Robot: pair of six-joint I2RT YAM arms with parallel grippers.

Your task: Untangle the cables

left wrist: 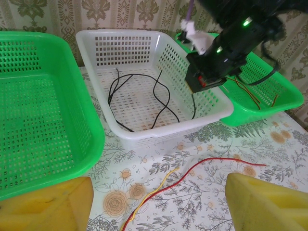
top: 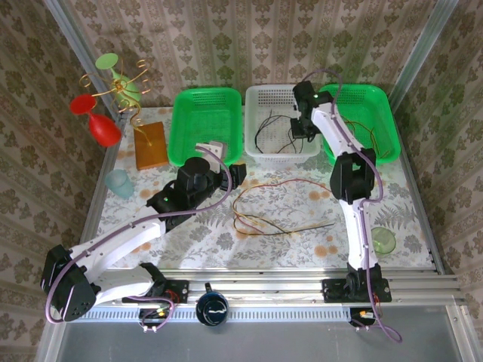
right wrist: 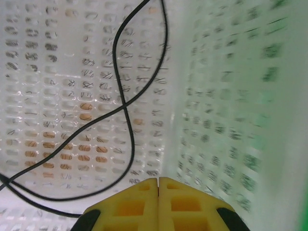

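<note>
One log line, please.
left gripper open over table | right gripper shut in white basket | black cable there | red cable on table

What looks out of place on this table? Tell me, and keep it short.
Nothing looks spilled or broken. The one untidy spot: red, yellow and black cables lie in crossed loops on the table, in front of the white basket, not sorted into a basket like the black cables inside it.

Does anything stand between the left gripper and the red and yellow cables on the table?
Nothing visible does. The open left gripper faces the red cable and the yellow cable, which lie on the table just ahead of it. The white basket stands beyond the cables, not in the way.
</note>
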